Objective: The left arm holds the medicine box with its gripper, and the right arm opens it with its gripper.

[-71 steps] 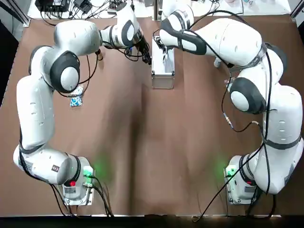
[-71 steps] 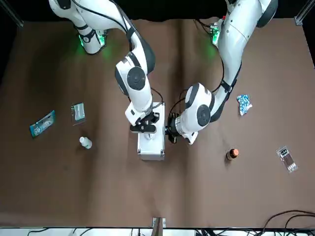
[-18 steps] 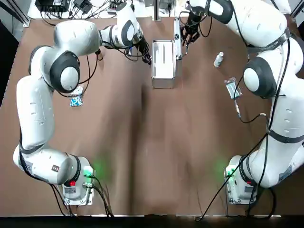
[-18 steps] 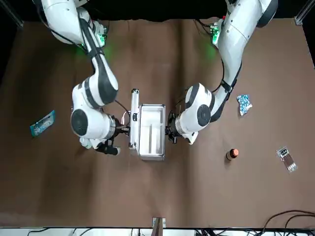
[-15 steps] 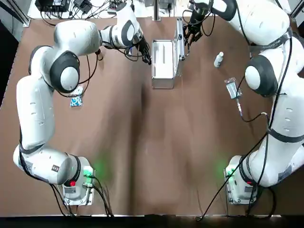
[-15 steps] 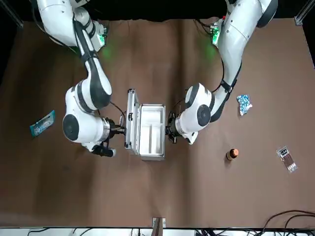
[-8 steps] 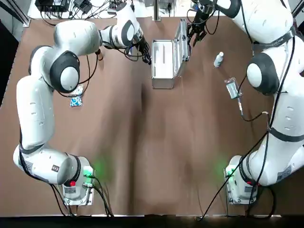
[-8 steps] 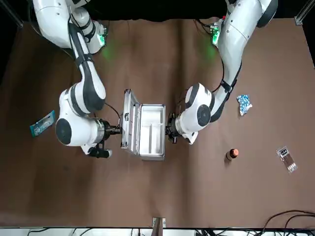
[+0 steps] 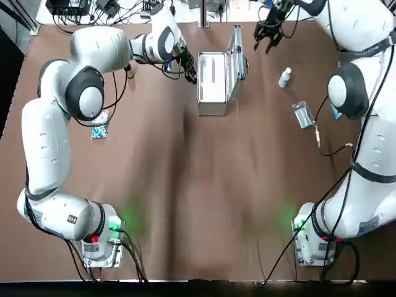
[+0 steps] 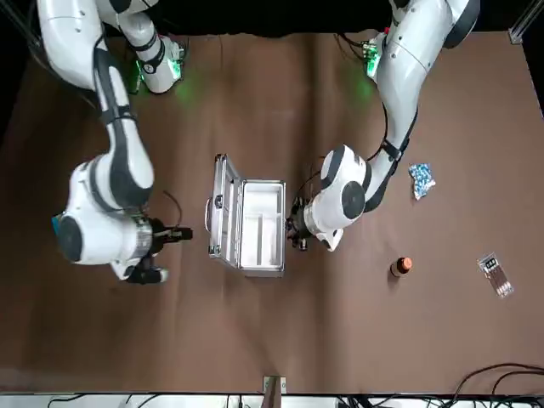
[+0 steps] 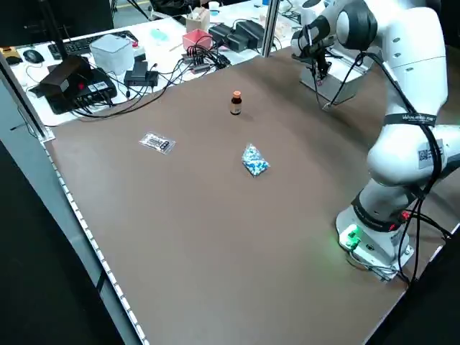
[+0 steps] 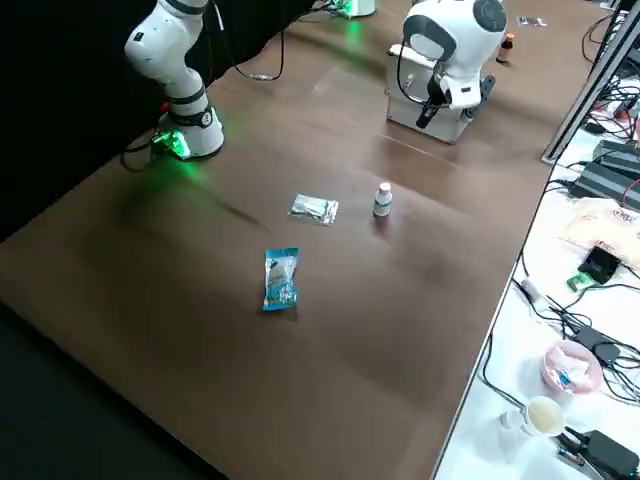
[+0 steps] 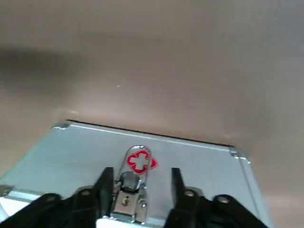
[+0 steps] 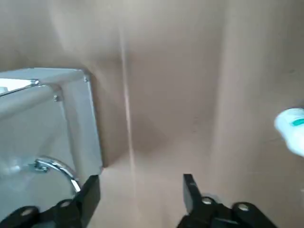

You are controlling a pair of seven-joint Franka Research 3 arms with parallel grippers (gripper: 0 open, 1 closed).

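One left end effector (image 9: 190, 73) at the open medicine box (image 9: 211, 81)

Bright, even light falls on the table (image 9: 198, 204); shadows soft and faint.

Left wrist camera: silver medicine box (image 13: 199, 164) sitting on brown tabletop (image 13: 152, 57).
Left end effector (image 13: 141, 176) is resting at the box's metal latch (image 13: 127, 199); a red cross emblem (image 13: 139, 162) is showing just beyond it; the tabletop is stretching past the box's far edge.
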